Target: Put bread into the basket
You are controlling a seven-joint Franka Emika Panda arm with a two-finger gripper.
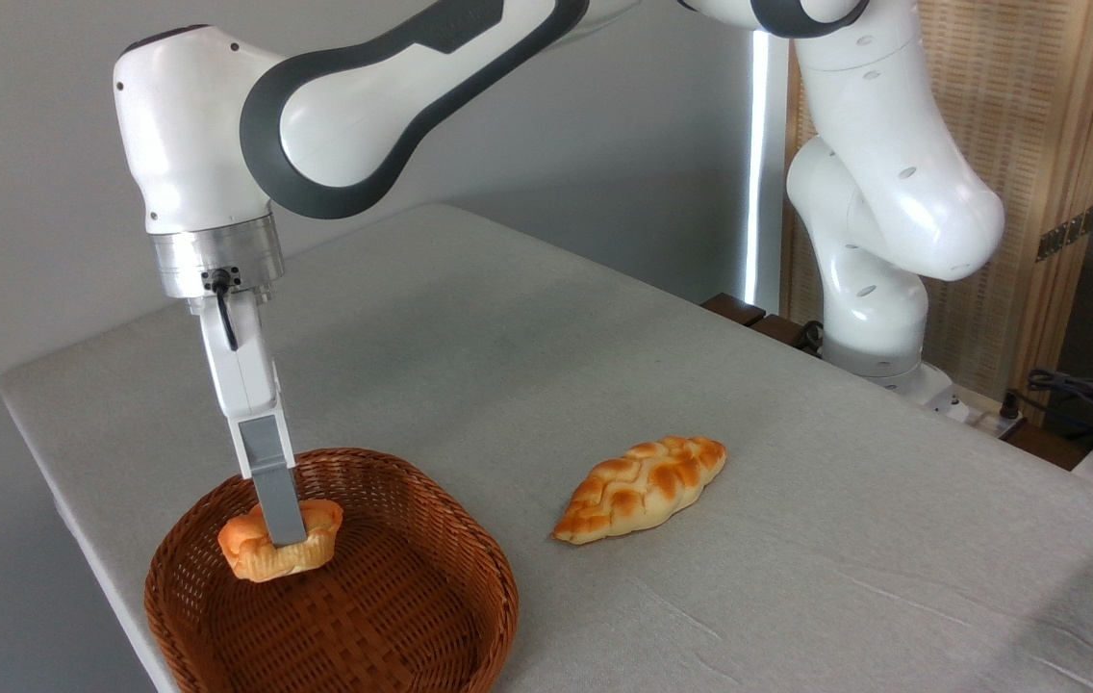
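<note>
- Gripper (283, 541): I see it pointing straight down into the basket, its grey finger (277, 505) at the near side of the bun; only this one finger shows from my camera, the other being hidden behind the bun. The jaws are letting go of the bun.
- Bun (258, 553): it sits low inside the basket, toward the back-left part, below the level of the rim. I cannot tell whether its underside touches the woven floor (the view is too oblique). Its orange-brown top faces up, and the paler side faces the camera.
- Basket (470, 553): a round, reddish-brown wicker piece at the table's near-left corner, close to the edge. Apart from the bun, its inside shows only weave.
- Loaf (641, 487): a pale-golden braided oval lying flat on the cloth to the right of the basket, apart from it, its long axis running diagonally up to the right.
- Arm (335, 125): white with dark grey joints, it arches from its base (878, 356) at the far right of the table over to the basket.
- Table (797, 577): covered in a light grey cloth.
</note>
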